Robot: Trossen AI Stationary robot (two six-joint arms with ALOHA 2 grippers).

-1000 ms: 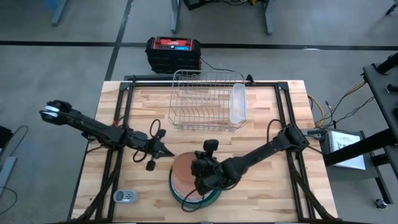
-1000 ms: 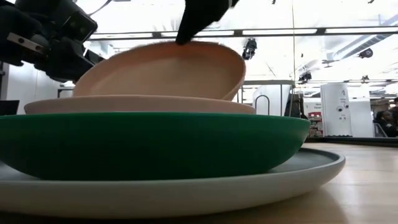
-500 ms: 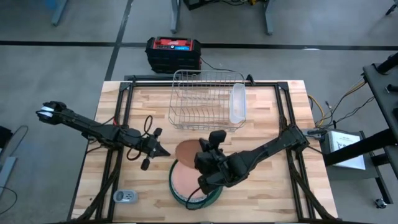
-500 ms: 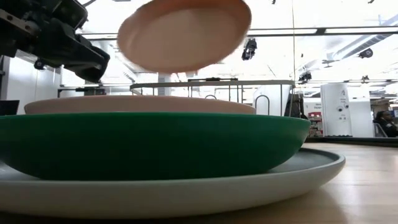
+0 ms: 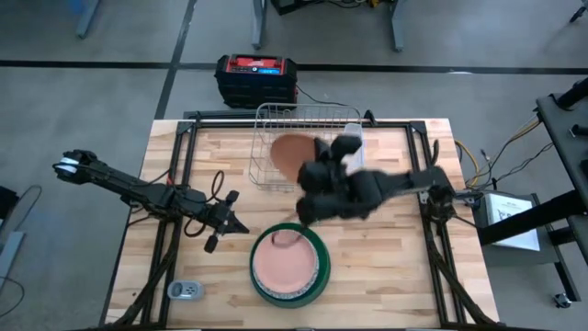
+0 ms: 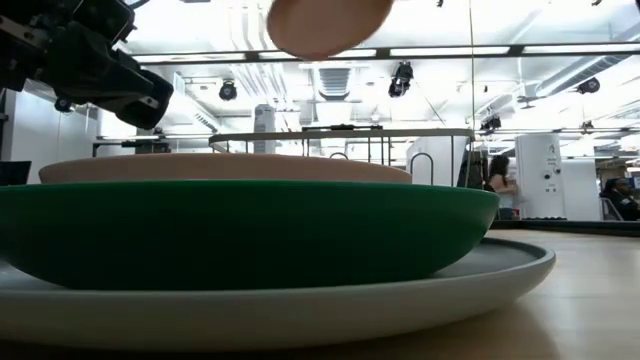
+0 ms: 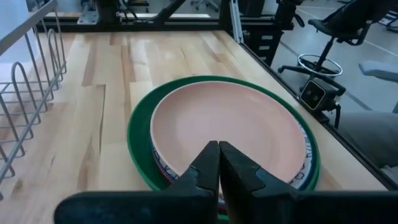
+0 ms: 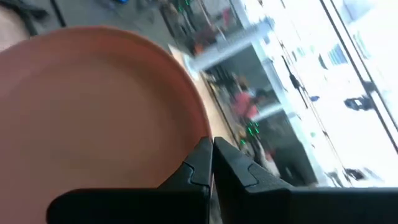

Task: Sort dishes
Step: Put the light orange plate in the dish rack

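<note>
A stack of dishes (image 5: pixel 288 265) sits near the table's front edge: a terracotta-pink plate (image 7: pixel 227 127) on top, a blue-and-white patterned rim (image 7: pixel 163 169) peeking out below it, then a dark green dish (image 6: pixel 250 235) and a wide pale grey plate (image 6: pixel 300 310) at the bottom. My right gripper (image 5: pixel 310 170) is shut on a second terracotta-pink plate (image 5: pixel 292 154), held high above the silver wire rack (image 5: pixel 276 119). My left gripper (image 5: pixel 234 225) hovers shut, left of the stack, touching nothing. My right gripper pinches the pink plate's rim (image 8: pixel 198 140) between its two fingers, one on each face. The fingers come nearly level from the table's right side. The plate is lifted clear and tilted, over the rack's near left part.
A clear oblong tub (image 5: pixel 352 152) stands in the rack's right end. A small grey device (image 5: pixel 186 290) lies at the near left corner. A red-and-black box (image 5: pixel 257 78) sits on the floor beyond the far edge. Bare wood lies right of the stack.
My right gripper has lifted the top pink plate off the stack, first tipping it up by one edge. It has then carried the plate up and toward the far edge, above the rack. The stack has stayed in place.
</note>
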